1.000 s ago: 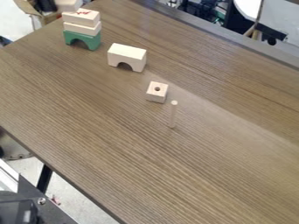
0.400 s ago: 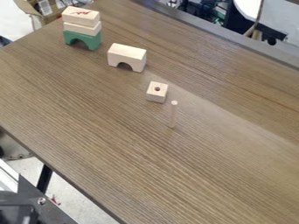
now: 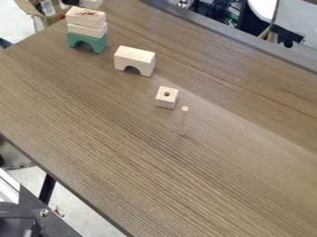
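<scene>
- Upright peg (image 3: 183, 121) on the table (image 3: 186, 185)
- Cube with a hole on top (image 3: 165, 102), just beside the peg
- Pale arch block (image 3: 136, 58), farther off
- Green arch (image 3: 96, 43), farthest, bearing two pale blocks (image 3: 86, 17)
- Gripper: cannot tell its opening or hold

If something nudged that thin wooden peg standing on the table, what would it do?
The peg would probably tip over easily, being tall and narrow and standing on end. Once down, its round shape suggests it might roll. It looks like stiff wood, so bending seems unlikely.
</scene>
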Controlling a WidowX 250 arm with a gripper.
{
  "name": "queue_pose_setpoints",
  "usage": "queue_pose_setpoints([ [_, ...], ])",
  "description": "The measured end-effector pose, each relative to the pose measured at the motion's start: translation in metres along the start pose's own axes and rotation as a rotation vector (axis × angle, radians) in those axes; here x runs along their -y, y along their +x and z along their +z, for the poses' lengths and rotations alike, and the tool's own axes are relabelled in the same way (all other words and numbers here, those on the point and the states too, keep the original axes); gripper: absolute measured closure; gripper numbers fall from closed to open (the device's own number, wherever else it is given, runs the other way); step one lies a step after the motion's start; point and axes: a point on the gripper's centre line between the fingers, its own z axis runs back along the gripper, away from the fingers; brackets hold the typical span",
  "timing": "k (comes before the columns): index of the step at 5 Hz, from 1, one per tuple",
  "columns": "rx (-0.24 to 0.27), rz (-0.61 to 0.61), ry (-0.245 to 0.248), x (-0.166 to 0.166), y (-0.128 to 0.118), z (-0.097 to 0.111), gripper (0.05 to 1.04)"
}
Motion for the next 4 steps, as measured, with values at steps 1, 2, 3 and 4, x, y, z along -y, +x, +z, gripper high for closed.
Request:
queue_pose_setpoints([
  [1, -0.001, 0.022, 0.003, 0.0055, 0.002, -0.0066, 0.528],
  [2, -0.003, 0.063, 0.012, 0.0067, 0.0032, -0.01, 0.528],
  [3, -0.005, 0.087, 0.016, 0.006, 0.0042, -0.0112, 0.528],
  [4, 0.0, 0.1, 0.02, 0.0054, 0.0058, -0.0121, 0.473],
])
